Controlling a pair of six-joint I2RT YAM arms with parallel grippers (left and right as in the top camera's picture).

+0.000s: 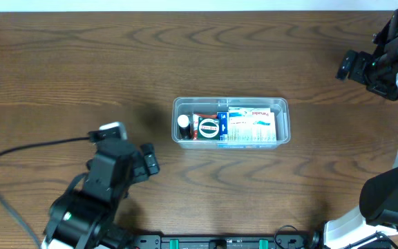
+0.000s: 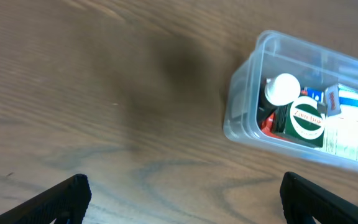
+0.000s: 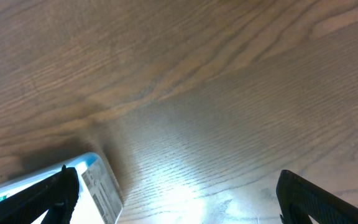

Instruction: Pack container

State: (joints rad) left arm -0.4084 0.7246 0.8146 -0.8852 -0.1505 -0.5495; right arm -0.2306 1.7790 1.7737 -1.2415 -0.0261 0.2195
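Observation:
The clear plastic container [image 1: 282, 105] stands in the middle of the wooden table. It holds a small white-capped bottle [image 1: 184, 122], a square green-and-white box [image 1: 208, 127] and white and blue packets [image 1: 253, 124]. In the left wrist view the container's end [image 2: 241, 106] shows at upper right with the bottle cap [image 2: 281, 89] and box [image 2: 306, 118]. My left gripper [image 1: 149, 159] [image 2: 182, 199] is open and empty, left of the container and apart from it. My right gripper [image 1: 347, 66] [image 3: 176, 193] is open and empty, up at the far right. A packet corner [image 3: 101, 186] shows in the right wrist view.
A black cable [image 1: 19, 155] runs from the left arm across the table's left side. The right arm's white base [image 1: 385, 200] stands at the front right corner.

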